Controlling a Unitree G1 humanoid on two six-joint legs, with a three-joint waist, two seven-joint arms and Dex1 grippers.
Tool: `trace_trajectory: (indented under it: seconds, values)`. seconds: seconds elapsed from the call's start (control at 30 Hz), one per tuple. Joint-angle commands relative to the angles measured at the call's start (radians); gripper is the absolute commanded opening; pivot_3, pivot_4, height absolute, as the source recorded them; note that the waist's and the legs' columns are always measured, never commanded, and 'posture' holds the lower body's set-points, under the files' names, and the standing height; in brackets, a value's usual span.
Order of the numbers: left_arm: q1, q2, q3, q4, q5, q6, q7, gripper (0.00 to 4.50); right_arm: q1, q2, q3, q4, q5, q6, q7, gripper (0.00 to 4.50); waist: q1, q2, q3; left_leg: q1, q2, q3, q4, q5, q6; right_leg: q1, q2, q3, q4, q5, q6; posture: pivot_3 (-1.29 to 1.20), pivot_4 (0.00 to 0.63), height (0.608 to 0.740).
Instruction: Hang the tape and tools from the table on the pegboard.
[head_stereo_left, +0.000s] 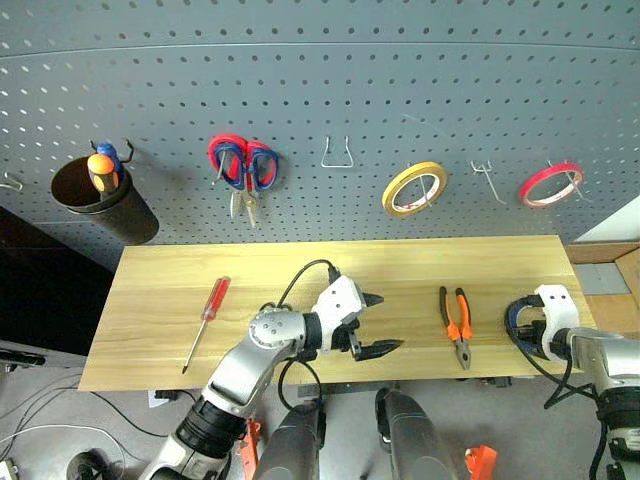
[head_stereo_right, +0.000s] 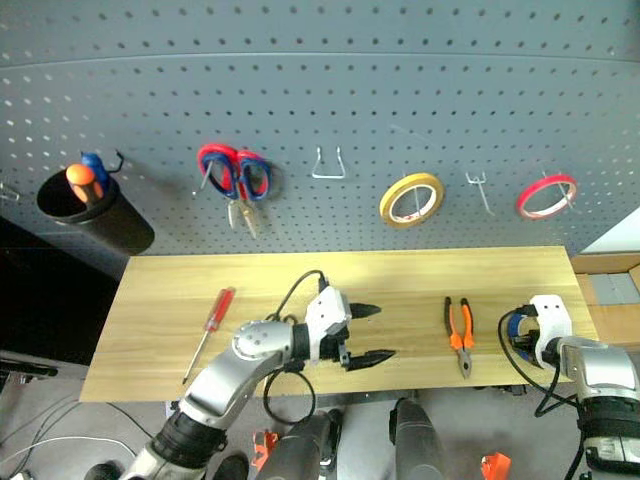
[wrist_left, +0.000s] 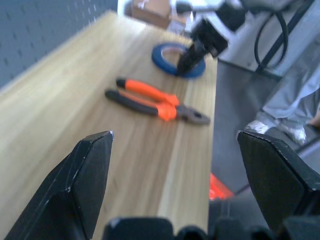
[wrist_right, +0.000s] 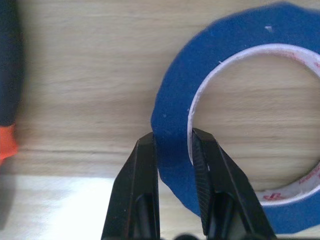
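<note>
Altogether one blue tape (wrist_right: 175, 125), one pliers (head_stereo_left: 456, 325), one screwdriver (head_stereo_left: 207, 320)

I counted 3 tape rings: 1 blue tape (wrist_right: 176, 150) on the table (head_stereo_left: 300, 270), plus 1 yellow tape ring (head_stereo_left: 413, 188) and 1 red tape ring (head_stereo_left: 551, 185) on the pegboard (head_stereo_left: 320, 80). There was 1 red-handled screwdriver (head_stereo_left: 207, 320), plus 1 orange handle and 1 blue handle (head_stereo_left: 104, 167) in 1 black cup (head_stereo_left: 110, 205). I saw 1 pair of pliers (head_stereo_left: 456, 325) and 1 pair of red-and-blue scissors (head_stereo_left: 243, 170).
</note>
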Motion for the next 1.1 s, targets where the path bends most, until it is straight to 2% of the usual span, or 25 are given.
trace_trajectory:
  seconds: [0.03,0.17,0.3,0.43,0.57,0.73,0.9,1.0,1.1]
  values:
    - [-0.044,-0.038,0.026,0.018,-0.042,-0.030,-0.003,4.25,0.071,-0.027,-0.100,-0.207,0.043,0.048,-0.011,0.36,-0.001,0.002,0.000,0.000,0.000,0.000,0.000,0.000,0.000,0.000,0.000,0.000,0.000,0.000,0.000,-0.21,0.347,0.740]
    - [-0.099,-0.089,0.074,0.077,-0.067,-0.071,0.015,4.25,0.205,-0.029,-0.248,-0.537,0.141,0.069,0.030,0.36,-0.004,0.004,-0.001,-0.004,0.000,0.000,0.000,0.000,0.000,-0.002,0.000,0.000,0.000,0.000,0.001,-0.29,0.339,0.740]
    - [-0.125,-0.097,0.105,0.096,-0.080,-0.118,0.006,4.25,0.337,0.069,-0.431,-0.995,0.391,0.095,0.069,0.36,-0.028,0.004,-0.001,-0.008,0.002,0.000,0.001,0.000,-0.001,-0.005,0.001,-0.002,-0.001,0.001,0.002,-0.36,0.341,0.740]
    - [-0.131,-0.101,0.138,0.093,-0.094,-0.131,0.021,4.25,0.344,0.140,-0.438,-1.207,0.471,0.064,-0.027,0.36,-0.057,0.003,0.000,-0.007,0.002,0.002,0.002,0.000,0.000,-0.005,0.001,0.000,-0.001,0.002,0.004,-0.39,0.343,0.740]
    - [-0.126,-0.097,0.150,0.086,-0.104,-0.131,0.025,4.25,0.197,0.161,-0.350,-1.225,0.479,0.049,-0.146,0.36,-0.082,0.003,0.000,-0.006,0.001,0.006,0.004,0.000,0.001,-0.005,0.001,0.001,-0.001,0.005,0.007,-0.39,0.340,0.740]
    - [-0.117,-0.094,0.141,0.081,-0.088,-0.140,0.037,4.25,0.006,0.132,-0.122,-1.050,0.339,-0.040,-0.193,0.36,-0.094,0.004,-0.001,-0.005,0.002,0.009,0.004,0.001,0.002,-0.005,0.001,0.001,0.000,0.007,0.007,-0.38,0.312,0.740]
    - [-0.103,-0.084,0.153,0.050,-0.091,-0.128,0.065,4.25,-0.019,0.136,-0.038,-0.922,0.280,-0.139,-0.158,0.36,-0.085,0.004,-0.002,-0.007,0.002,0.008,0.003,0.002,0.001,-0.007,0.001,0.001,0.000,0.007,0.007,-0.33,0.283,0.740]
    - [-0.087,-0.074,0.158,0.028,-0.094,-0.120,0.080,4.25,-0.040,0.142,-0.021,-0.863,0.261,-0.179,-0.151,0.36,-0.086,0.004,-0.002,-0.016,0.001,0.013,0.005,0.002,0.001,-0.019,0.000,0.001,0.002,0.008,0.006,-0.31,0.274,0.740]
    - [-0.069,-0.066,0.155,0.004,-0.093,-0.116,0.093,4.25,-0.066,0.150,0.014,-0.785,0.230,-0.224,-0.142,0.36,-0.086,0.004,-0.003,-0.015,0.002,0.018,0.005,0.002,0.001,-0.020,-0.001,0.002,0.002,0.008,0.006,-0.29,0.265,0.740]
